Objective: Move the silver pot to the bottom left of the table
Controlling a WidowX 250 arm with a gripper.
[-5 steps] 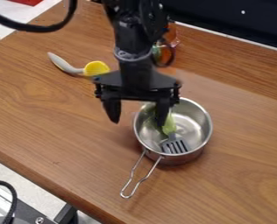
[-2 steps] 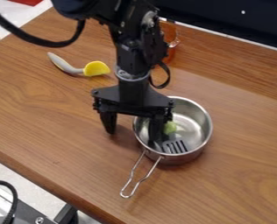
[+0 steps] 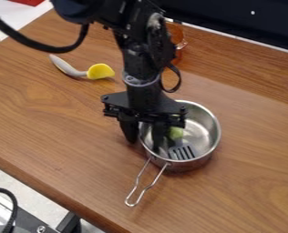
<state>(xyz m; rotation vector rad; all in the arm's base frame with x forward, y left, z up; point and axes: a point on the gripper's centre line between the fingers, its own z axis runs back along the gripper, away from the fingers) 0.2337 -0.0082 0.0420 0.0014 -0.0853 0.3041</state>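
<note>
The gripper is spread astride the silver pot's wall, one finger inside, one outside, likely so closing will pinch it for moving.

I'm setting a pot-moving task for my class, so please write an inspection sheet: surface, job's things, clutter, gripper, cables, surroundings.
Surface: wooden table; spills, nothing seen.
Job's things: silver pot, upright, wire handle towards the lower left; slotted spatula inside.
Clutter: yellow-and-grey utensil; orange transparent vessel, partly behind the arm.
Gripper: gripper straddles the pot's left wall, one finger inside, one outside; contact unclear.
Cables: black cable at upper left; another at lower left.
Surroundings: dark panel beyond the far edge.
</note>
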